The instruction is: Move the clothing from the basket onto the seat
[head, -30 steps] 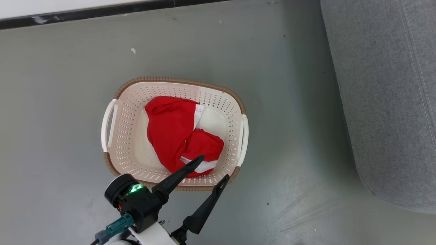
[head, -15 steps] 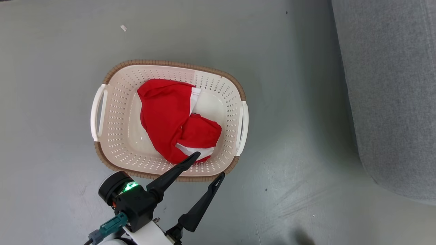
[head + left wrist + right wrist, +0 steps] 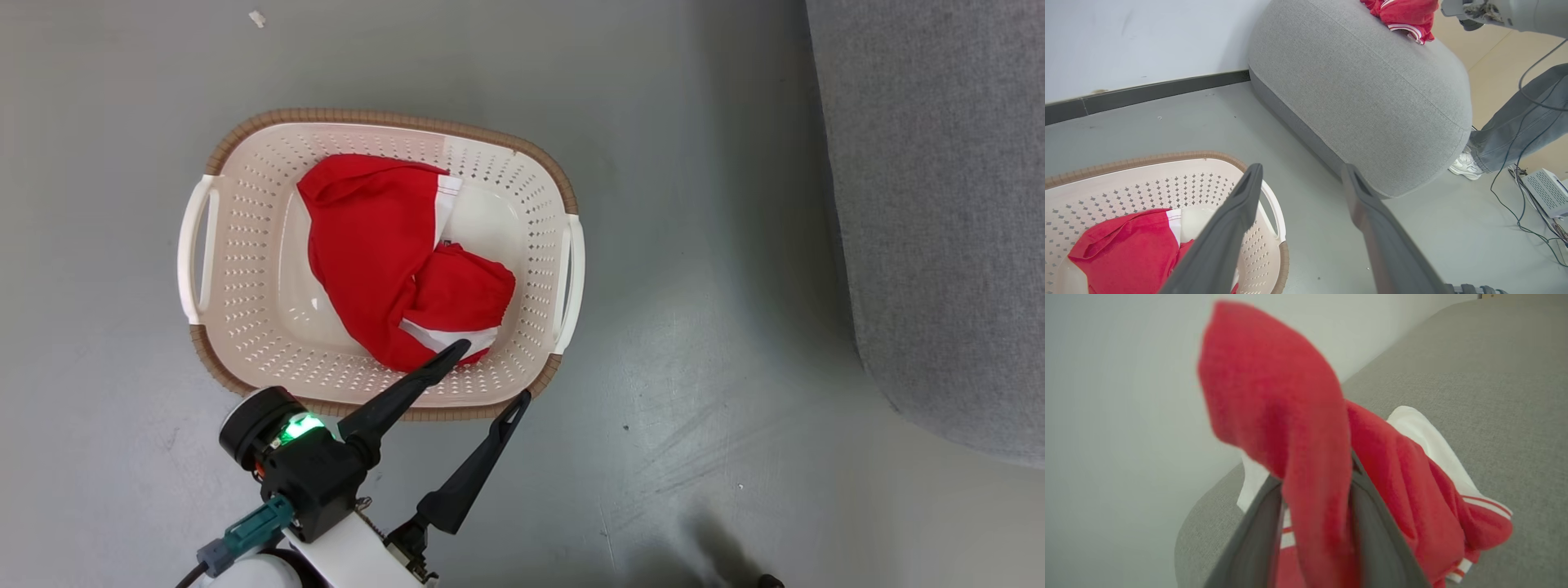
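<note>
The cream basket (image 3: pixel 392 118) stands on the grey floor with red and white clothing (image 3: pixel 384 245) bunched inside. My left gripper (image 3: pixel 494 371) is open and empty over the basket's near rim, one fingertip above the clothing's edge. In the left wrist view, the left gripper (image 3: pixel 1302 167) spans the basket (image 3: pixel 1167 157) edge and the floor. The grey seat (image 3: pixel 939 204) lies to the right. On the seat (image 3: pixel 1474 375), more red clothing (image 3: pixel 1290 396) rests and rises between the fingers of my right gripper (image 3: pixel 1314 469), hiding its tips. That clothing (image 3: pixel 1404 16) also shows atop the seat (image 3: pixel 1363 94).
A person's leg (image 3: pixel 1523 126) and white shoe (image 3: pixel 1466 165) stand beside the seat's far end, with cables and a white box (image 3: pixel 1547 192) on the floor. A white wall with a dark baseboard (image 3: pixel 1159 92) runs behind the basket.
The head camera has tilted, so the basket sits higher and further left in the picture. My left gripper keeps its open pose over the basket's near rim.
</note>
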Robot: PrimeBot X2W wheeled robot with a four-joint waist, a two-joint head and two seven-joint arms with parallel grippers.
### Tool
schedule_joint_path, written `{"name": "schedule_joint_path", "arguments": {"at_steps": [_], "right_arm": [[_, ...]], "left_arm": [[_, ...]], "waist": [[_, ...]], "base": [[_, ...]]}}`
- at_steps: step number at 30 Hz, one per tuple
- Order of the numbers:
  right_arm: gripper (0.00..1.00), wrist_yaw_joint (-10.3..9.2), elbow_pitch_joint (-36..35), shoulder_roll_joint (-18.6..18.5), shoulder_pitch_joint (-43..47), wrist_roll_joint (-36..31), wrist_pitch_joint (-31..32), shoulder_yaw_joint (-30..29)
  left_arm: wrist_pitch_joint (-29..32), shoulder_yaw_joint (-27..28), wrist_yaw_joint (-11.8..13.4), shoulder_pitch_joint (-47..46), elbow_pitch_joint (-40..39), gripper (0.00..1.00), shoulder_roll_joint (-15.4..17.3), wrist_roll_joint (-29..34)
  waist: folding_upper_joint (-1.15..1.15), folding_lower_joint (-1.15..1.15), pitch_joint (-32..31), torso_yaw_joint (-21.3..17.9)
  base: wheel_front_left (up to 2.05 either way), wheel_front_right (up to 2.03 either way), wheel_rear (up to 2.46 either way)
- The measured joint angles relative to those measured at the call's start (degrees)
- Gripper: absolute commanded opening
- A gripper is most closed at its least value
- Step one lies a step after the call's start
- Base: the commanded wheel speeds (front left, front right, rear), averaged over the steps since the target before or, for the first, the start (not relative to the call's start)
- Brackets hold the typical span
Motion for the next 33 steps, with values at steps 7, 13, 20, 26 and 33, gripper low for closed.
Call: {"name": "schedule_joint_path", "arguments": {"at_steps": [7, 13, 20, 26, 33], "right_arm": [[1.0, 0.0, 1.1, 3.9, 0.1, -0.6, -1.6, 1.2], [1.0, 0.0, 0.0, 4.2, 1.9, 0.0, -2.3, 2.4], [1.0, 0.0, -2.1, 7.2, 7.3, 0.3, -2.6, 7.6], [1.0, 0.0, -5.4, 10.5, 11.2, 1.4, -2.6, 12.8], [1.0, 0.0, -12.7, 13.5, 15.2, 3.5, -2.7, 17.7]], "left_arm": [[-0.6, 0.3, 0.0, -0.9, 0.5, 1.0, 0.0, 0.2], [-2.1, 0.3, 0.0, -2.2, 1.3, 1.0, -0.5, 0.2], [-3.7, 0.3, 0.0, -3.5, 2.8, 1.0, -1.5, 0.1], [-5.4, 0.4, -0.1, -4.0, 4.8, 1.0, -2.5, -0.5], [-8.0, 1.8, -0.1, -4.0, 7.5, 1.0, -3.4, -1.3]], "waist": [[0.0, 0.0, 0.1, -1.3], [0.0, 0.0, -1.0, -2.0], [0.0, 0.0, -3.0, -2.7], [0.0, 0.0, -5.2, -3.0], [0.0, 0.0, -8.2, -3.0]], "base": [[0.0, 0.0, 0.0], [0.0, 0.0, 0.0], [0.0, 0.0, 0.0], [0.0, 0.0, 0.0], [0.0, 0.0, 0.0]]}}
